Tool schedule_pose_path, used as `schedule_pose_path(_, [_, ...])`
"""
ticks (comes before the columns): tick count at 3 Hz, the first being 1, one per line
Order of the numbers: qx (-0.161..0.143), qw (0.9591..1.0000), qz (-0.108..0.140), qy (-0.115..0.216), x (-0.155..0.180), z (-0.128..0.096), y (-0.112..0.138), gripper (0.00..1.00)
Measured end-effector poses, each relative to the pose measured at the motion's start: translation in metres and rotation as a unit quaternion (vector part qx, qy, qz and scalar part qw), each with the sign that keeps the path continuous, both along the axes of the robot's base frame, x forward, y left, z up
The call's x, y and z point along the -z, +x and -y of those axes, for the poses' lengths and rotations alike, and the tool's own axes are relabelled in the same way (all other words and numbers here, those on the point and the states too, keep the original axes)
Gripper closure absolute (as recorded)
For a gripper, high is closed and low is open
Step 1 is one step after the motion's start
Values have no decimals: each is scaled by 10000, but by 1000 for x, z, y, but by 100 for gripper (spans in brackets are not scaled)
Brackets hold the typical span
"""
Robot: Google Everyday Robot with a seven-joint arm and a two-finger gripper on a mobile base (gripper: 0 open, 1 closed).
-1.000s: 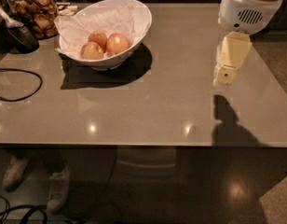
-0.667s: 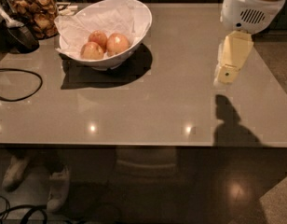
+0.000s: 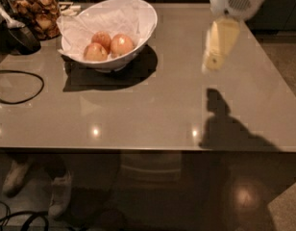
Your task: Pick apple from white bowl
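The white bowl (image 3: 144, 14), lined with crumpled white paper, stands on the grey table at the back left. Three apples lie in it. The apple (image 3: 122, 44), reddish-orange with a pale blush, is the right one; two smaller, redder apples (image 3: 94, 52) lie to its left. My gripper (image 3: 213, 63) hangs from its white wrist at the upper right, above the table, well to the right of the bowl and apart from it. It holds nothing that I can see.
A glass jar of brown snacks (image 3: 36, 11) stands at the back left behind the bowl. A dark utensil (image 3: 19, 32) and a black cable (image 3: 23, 88) lie at the left edge. The table's front edge (image 3: 138, 150) runs across the middle.
My gripper has moved a little to the left, toward the bowl, and slightly up. The bowl and the apples have not moved.
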State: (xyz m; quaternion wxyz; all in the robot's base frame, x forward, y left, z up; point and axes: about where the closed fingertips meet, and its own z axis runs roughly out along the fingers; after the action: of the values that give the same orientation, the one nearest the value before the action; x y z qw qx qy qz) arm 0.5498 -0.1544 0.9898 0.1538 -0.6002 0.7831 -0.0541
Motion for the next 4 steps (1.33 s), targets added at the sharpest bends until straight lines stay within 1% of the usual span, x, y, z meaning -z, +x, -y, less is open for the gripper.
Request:
schedule_pose_path(1, [-277,9994,191,70,-22,-37,33,0])
schedule_pose_path(2, [-320,9987,355,155,-30,-45,39,0])
schedule_pose_path(3, [-319,9987,357,155,-30,-45,39,0])
schedule_pose_path(4, [-432,9977,464,253,-35,-62,58,0])
